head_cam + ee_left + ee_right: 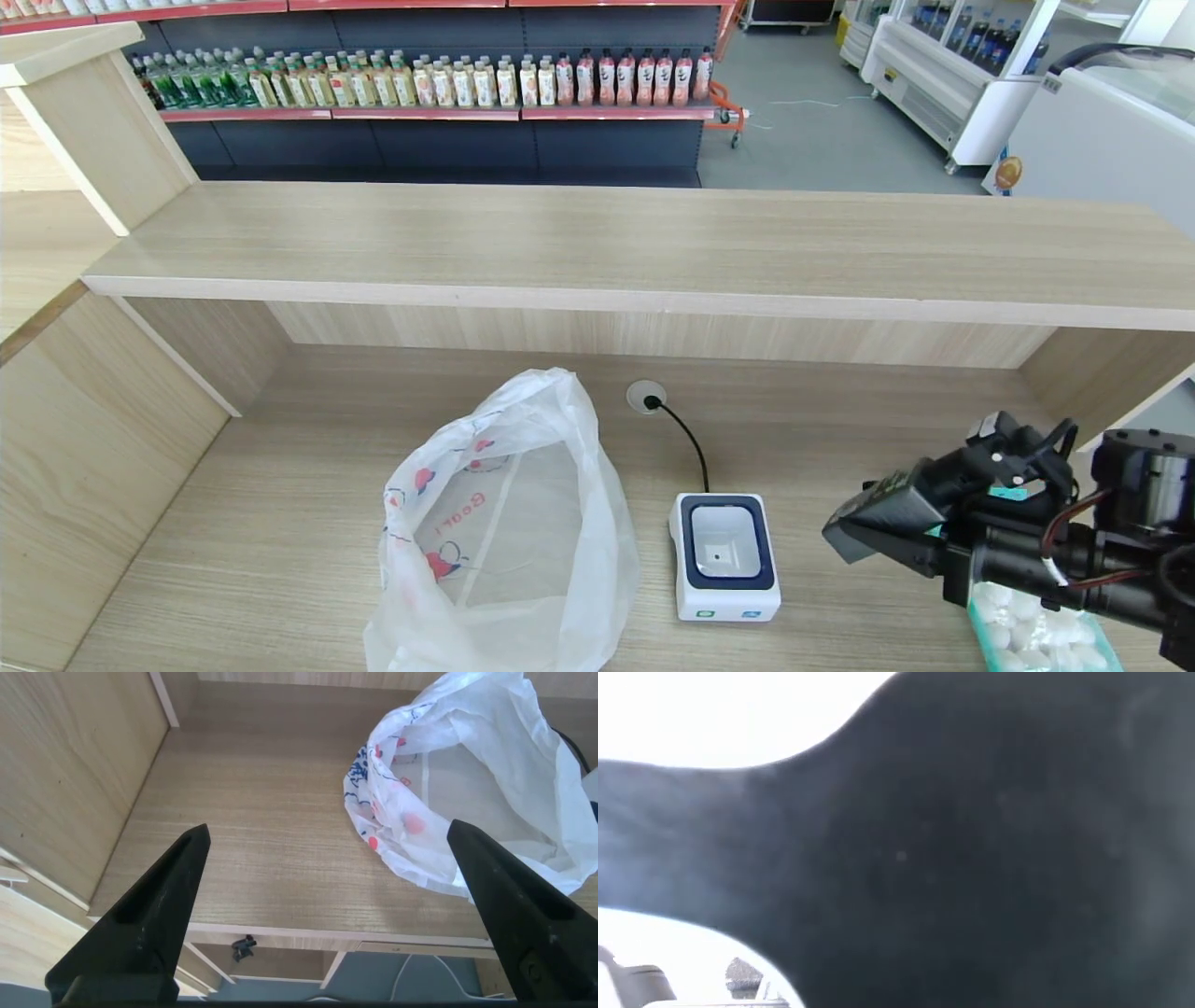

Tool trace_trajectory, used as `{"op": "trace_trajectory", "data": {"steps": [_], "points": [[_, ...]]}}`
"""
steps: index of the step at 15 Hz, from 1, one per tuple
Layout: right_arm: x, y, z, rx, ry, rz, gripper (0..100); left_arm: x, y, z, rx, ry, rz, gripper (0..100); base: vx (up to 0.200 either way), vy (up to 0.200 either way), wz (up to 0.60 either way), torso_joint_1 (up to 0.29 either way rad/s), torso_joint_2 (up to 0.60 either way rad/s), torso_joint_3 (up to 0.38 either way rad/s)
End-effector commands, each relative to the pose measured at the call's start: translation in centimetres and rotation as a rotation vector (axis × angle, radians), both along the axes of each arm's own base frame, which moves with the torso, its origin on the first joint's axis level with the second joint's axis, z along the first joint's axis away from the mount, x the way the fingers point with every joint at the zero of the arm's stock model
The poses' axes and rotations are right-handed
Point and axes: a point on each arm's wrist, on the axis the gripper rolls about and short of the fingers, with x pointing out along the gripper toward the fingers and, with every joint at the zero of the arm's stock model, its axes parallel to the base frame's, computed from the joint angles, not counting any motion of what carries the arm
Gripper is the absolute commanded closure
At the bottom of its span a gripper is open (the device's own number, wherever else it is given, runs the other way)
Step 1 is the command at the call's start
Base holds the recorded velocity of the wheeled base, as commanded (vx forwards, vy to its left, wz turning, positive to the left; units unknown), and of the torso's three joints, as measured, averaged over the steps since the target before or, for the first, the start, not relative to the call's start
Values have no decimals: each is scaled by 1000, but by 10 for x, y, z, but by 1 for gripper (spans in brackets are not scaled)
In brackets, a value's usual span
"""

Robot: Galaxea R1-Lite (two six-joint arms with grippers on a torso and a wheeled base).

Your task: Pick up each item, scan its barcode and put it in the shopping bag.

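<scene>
Head view: the shopping bag [509,532], white translucent plastic with red and blue print, is slumping on the lower worktop [280,523] at about 6 o'clock, its mouth gaping open. The scanner [725,557], white with a dark-framed window facing up, is sitting just beside the bag at its 3 o'clock, with a narrow strip of worktop between them. A black cable [686,443] is running from the scanner's far end to a round grommet [646,397] at the scanner's 11 o'clock.

The right claw [882,518] is hanging above the worktop at the scanner's 3 o'clock, near it and clear of it. It is showing as a dark wedge with slivers of teal behind. It is carrying something. A teal pack of white puffs [1036,635] is lying on the worktop at the scanner's 4 o'clock, partly hidden under the right arm [1055,565].

A raised ledge [653,243] is running across at 12 o'clock. Beyond it a shelf of bottles [420,84] and chest freezers [1102,131] are standing.

Left wrist view: the left claw [327,831] is standing wide open, with bare worktop showing between its two black fingers [159,915]. It is hovering over the worktop's edge by the wooden side wall [65,775]. The bag is lying ahead, apart from the claw.

Right wrist view: a dark surface [990,840] is sitting close to the lens, too blurred to identify.
</scene>
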Motion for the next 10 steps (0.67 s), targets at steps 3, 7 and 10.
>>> {"op": "trace_trajectory", "data": {"steps": [3,7,10], "points": [[-68,24,139,92,-358,268,100,0,0,0,0,0,-1,0,0,0,0,0,0,0],[-82,27,137,66,-455,406,100,0,0,0,0,0,1,0,0,0,0,0,0,0],[-70,31,127,-47,-663,527,100,0,0,0,0,0,1,0,0,0,0,0,0,0]]}}
